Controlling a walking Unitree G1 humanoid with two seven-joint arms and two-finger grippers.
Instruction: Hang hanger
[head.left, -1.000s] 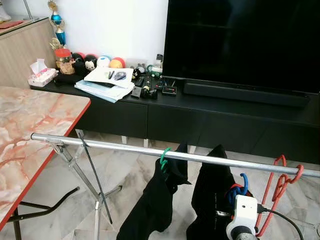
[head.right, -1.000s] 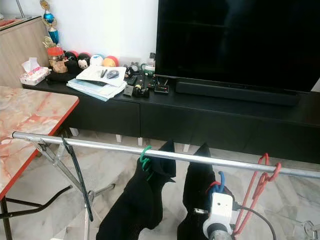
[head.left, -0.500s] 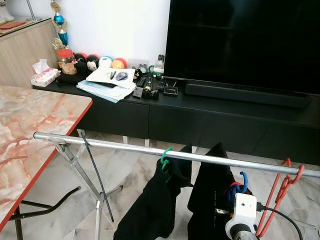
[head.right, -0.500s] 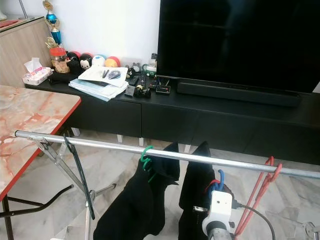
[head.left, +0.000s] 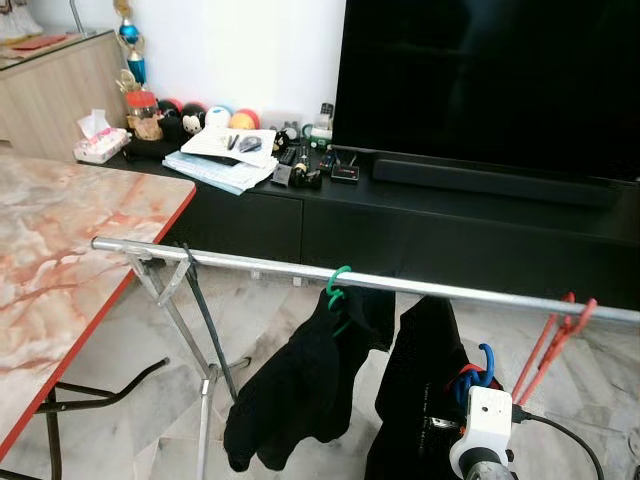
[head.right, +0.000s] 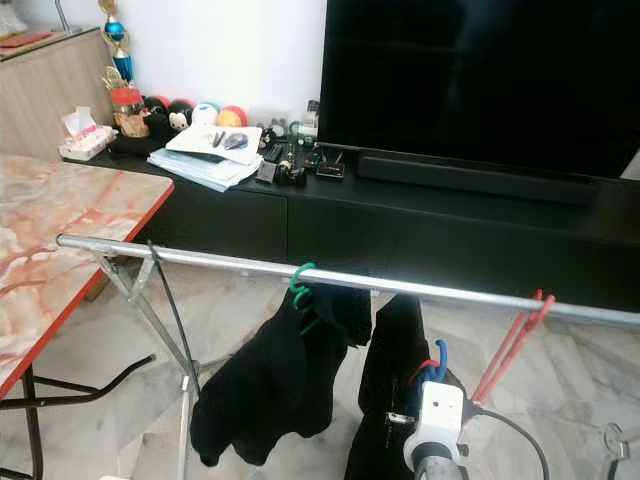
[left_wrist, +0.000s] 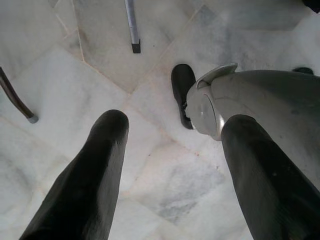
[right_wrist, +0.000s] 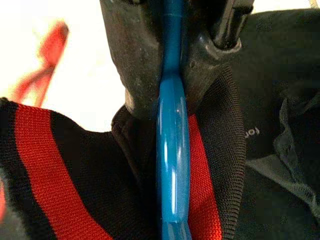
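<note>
Blue plastic hanger (right_wrist: 171, 150) with black red-collared garment (head.left: 420, 400) sits below silver metal rail (head.left: 300, 270), your right gripper (right_wrist: 172, 65) clamped on its neck. Green hanger (head.left: 337, 283) with black garment and bare red hangers (head.left: 550, 340) hang on rail. Your left gripper (left_wrist: 170, 175) hangs spread and empty above marble floor (left_wrist: 75, 90).

The rail (head.left: 300, 270) held a black hanger near its left end, then ran bare to the green hanger (head.left: 336, 283); a black garment (head.left: 305, 385) hung below that hook; beyond it lay a short bare stretch, then red hangers (head.left: 555, 335) crowded the right; the table (head.left: 70, 260) flanked the rail's left end.
</note>
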